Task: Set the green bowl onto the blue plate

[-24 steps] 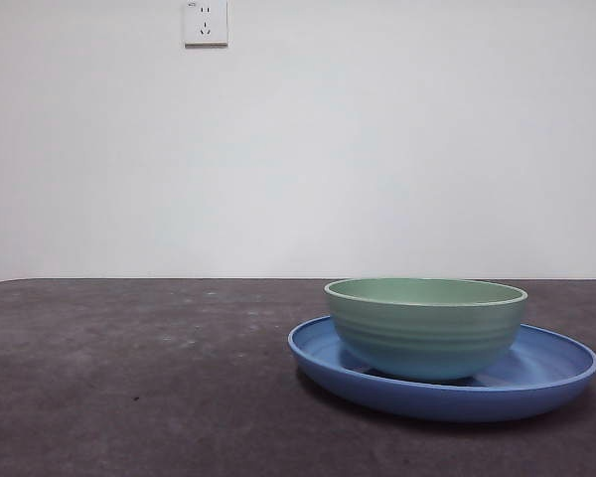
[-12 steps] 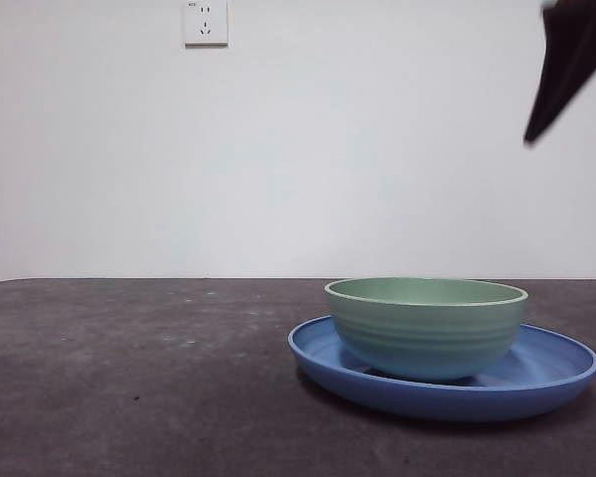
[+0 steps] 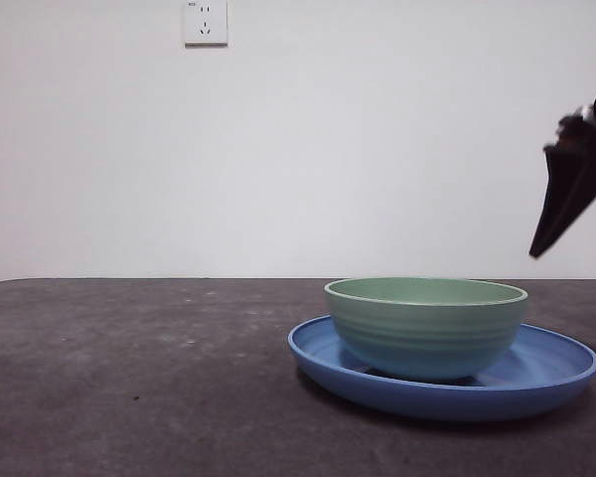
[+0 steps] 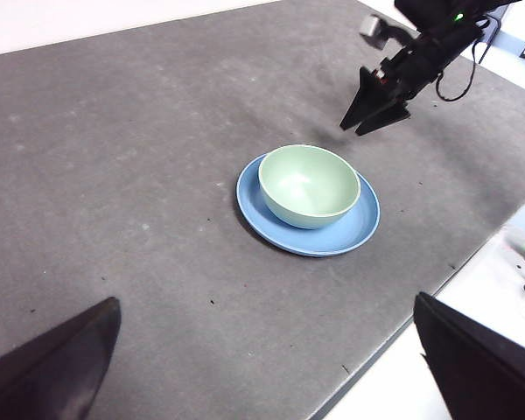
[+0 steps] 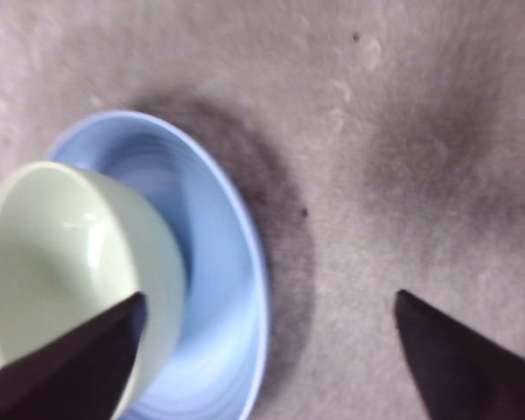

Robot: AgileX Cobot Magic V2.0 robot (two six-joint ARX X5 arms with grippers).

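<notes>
The green bowl [image 3: 425, 328] stands upright in the blue plate [image 3: 551, 373] on the dark table, right of centre in the front view. My right gripper [image 3: 574, 276] is open and empty. It hangs at the right edge of the front view, above the table and just outside the plate's rim. The right wrist view shows the bowl [image 5: 61, 254] and the plate [image 5: 219, 289] under one jaw of this gripper [image 5: 269, 297]. My left gripper [image 4: 265, 300] is open and empty, high and far from the bowl [image 4: 308, 184] and the plate [image 4: 332, 238]. The right gripper [image 4: 352, 129] also shows there.
The dark grey table [image 3: 129, 378] stretches left of the plate. A white wall with a socket [image 3: 206, 22] stands behind. The table's edge [image 4: 394, 341] runs near the plate in the left wrist view.
The right gripper came into the front view at the top right and has come down beside the bowl. The bowl and plate have not moved.
</notes>
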